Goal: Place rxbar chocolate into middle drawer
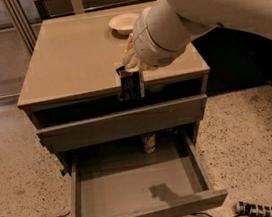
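Note:
The rxbar chocolate, a small black wrapper with pale lettering, hangs upright at the front edge of the tan cabinet top. My gripper is shut on its upper end, and the bulky white arm hides most of the fingers. Below it the middle drawer is pulled out, its flat grey floor mostly bare and marked by the arm's shadow. The bar is in the air above the drawer's rear part, in front of the upper grey drawer front.
A round cream bowl sits at the back of the tan cabinet top. A small can stands at the back of the open drawer. A power strip and cables lie on the speckled floor at right.

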